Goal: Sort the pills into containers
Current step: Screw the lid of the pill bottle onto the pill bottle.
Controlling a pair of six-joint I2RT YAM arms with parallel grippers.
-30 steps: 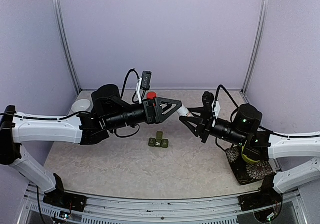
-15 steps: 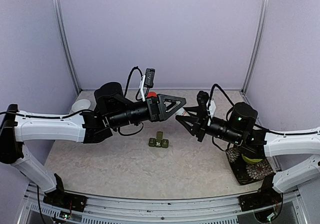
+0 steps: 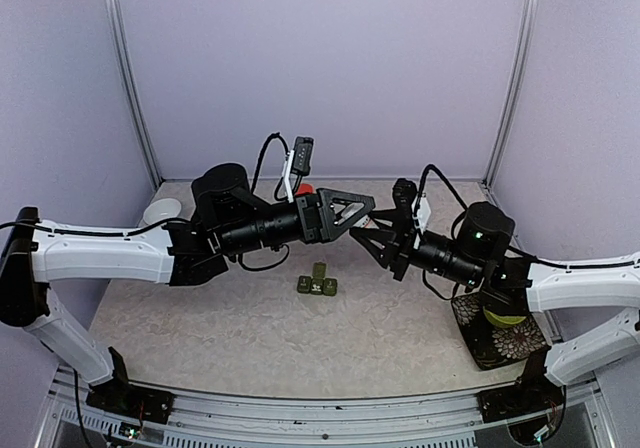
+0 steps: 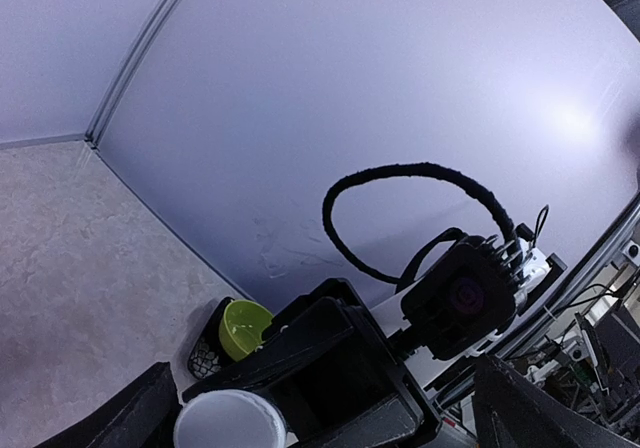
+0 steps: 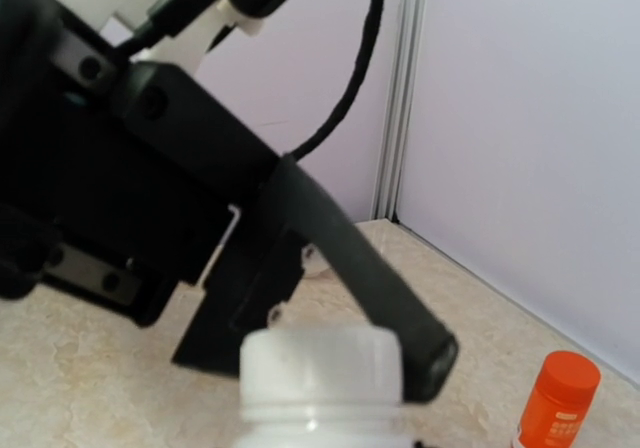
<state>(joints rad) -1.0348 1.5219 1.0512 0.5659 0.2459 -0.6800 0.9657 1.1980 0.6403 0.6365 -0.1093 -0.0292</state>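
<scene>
The dark green pill box [image 3: 317, 284] is seen on the table [image 3: 220, 328] at the centre of the overhead view, just below where the two grippers meet and apart from both. The left gripper [image 3: 362, 211] is held above the table with its fingers [image 5: 360, 278] spread wide, pointed to the right. The right gripper [image 3: 373, 235] is turned toward it and appears to be clamped on a white bottle [image 5: 320, 368], though its own fingertips are hidden in the wrist view. The bottle's cap is framed between the left fingers. A red-orange bottle [image 5: 556, 398] is stood at the lower right of the right wrist view. A lime-green bowl [image 4: 243, 326] is set on a patterned mat [image 3: 500, 343] at the right, and a white bowl [image 3: 162, 211] at the left.
</scene>
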